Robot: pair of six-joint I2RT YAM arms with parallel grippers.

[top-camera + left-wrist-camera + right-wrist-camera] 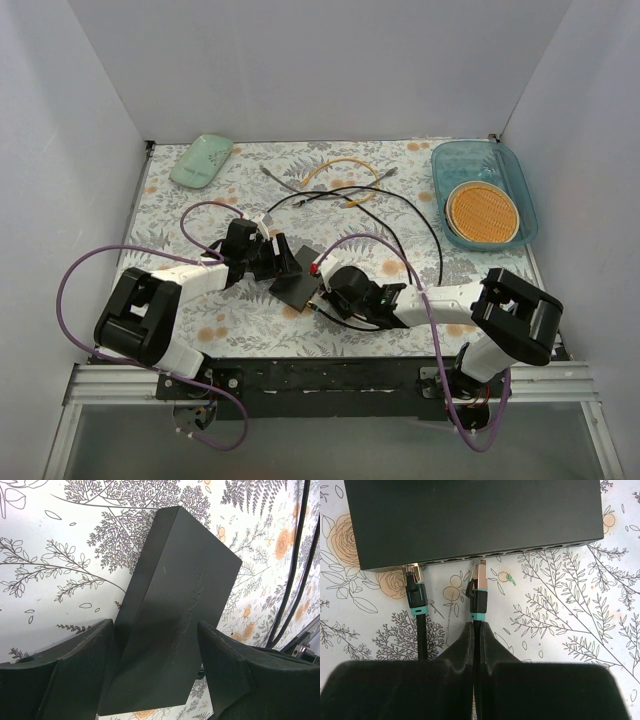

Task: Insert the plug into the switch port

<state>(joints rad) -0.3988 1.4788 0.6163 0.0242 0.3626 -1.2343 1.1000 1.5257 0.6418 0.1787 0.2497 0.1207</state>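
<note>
The switch point(297, 276) is a flat dark box lying mid-table between my two grippers. In the left wrist view the switch point(170, 605) fills the gap between my fingers; the left gripper point(155, 630) is part open and does not grip it. In the right wrist view the switch point(470, 520) shows its row of ports along the near edge. My right gripper point(477, 627) is shut on a black cable just behind the plug point(479, 587). The plug's metal tip sits at the mouth of a middle port. A second plug point(415, 590) sits in the leftmost port.
A pale green tray point(202, 160) lies at the back left. A teal tray point(520, 195) with an orange disc point(483, 213) stands at the back right. A yellow cable point(345, 165), a grey cable and black cable loops point(420, 215) lie behind the switch.
</note>
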